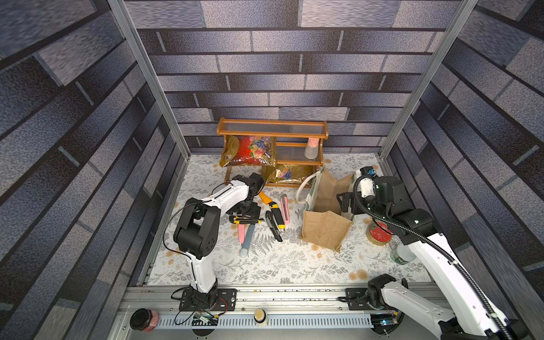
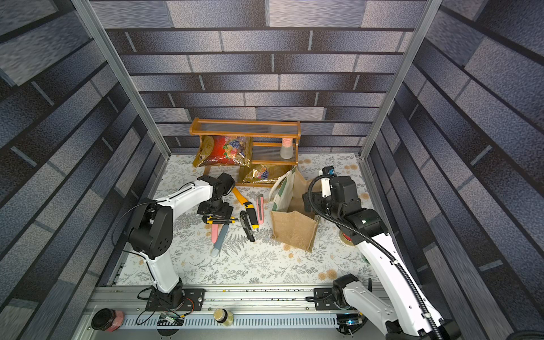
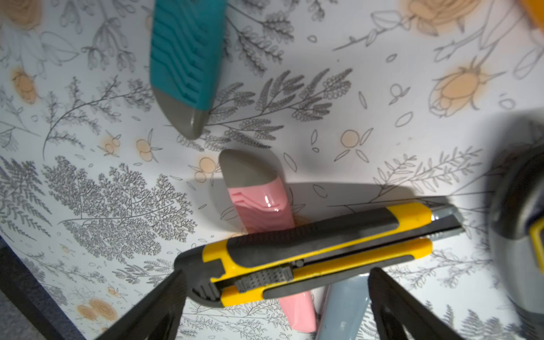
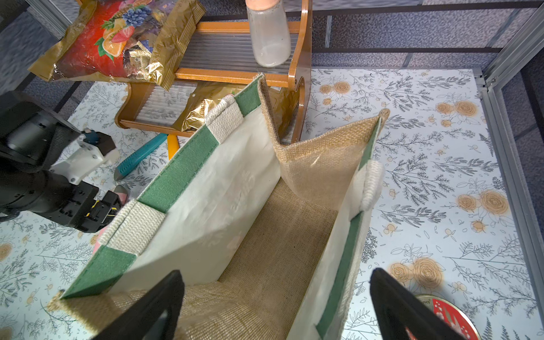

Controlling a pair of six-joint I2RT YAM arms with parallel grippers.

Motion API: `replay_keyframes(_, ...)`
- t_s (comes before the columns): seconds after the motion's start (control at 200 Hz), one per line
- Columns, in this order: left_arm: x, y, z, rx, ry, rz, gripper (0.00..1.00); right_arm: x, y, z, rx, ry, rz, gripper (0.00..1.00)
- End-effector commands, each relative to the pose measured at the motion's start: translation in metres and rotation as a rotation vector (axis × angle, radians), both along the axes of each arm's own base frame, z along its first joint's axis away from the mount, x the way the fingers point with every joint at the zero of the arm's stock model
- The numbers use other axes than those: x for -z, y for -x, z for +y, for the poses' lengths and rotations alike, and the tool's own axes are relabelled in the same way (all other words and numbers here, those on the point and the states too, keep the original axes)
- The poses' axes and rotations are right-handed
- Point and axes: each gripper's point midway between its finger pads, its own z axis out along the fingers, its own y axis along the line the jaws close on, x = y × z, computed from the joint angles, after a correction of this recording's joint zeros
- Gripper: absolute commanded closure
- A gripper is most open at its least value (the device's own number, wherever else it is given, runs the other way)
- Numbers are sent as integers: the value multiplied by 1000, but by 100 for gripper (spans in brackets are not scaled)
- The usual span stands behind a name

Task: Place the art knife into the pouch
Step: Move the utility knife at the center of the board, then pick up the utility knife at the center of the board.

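Your left tool (image 3: 275, 272) gapes apart over the yellow art knife (image 3: 318, 250); right tool (image 4: 275, 272) apart above the pouch (image 4: 206, 191).

Both arms are built alike: white shell links between chunky black joints. The left arm (image 1: 200, 270) trails thin black wires (image 1: 169, 226) looping off its elbow. The right arm (image 1: 418, 220) carries a ribbed black hose (image 1: 355, 191) and a small blue-lit part (image 1: 371, 170), perhaps a connector. Black base plates (image 1: 226, 296) show screws. The left hand (image 3: 276, 271) has matte black, wedge-tipped fingers (image 3: 156, 306).
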Motion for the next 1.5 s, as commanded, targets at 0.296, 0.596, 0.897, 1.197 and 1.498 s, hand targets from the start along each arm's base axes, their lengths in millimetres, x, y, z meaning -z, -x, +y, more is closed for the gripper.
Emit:
replay_keyframes(0.296,-20,21,19,10,-64,-29,0,2,5,-1,-8,-1,5,0)
replay_keyframes(0.596,-12,19,10,149,-149,6,0,7,2,-2,2,8,22,0)
replay_keyframes(0.897,2,15,16,209,-248,44,0,10,2,-3,6,20,30,0)
replay_keyframes(1.197,14,0,15,243,-283,59,0,9,2,-3,5,19,23,0)
replay_keyframes(1.498,28,-6,4,227,-221,102,8,10,1,-8,24,34,13,0)
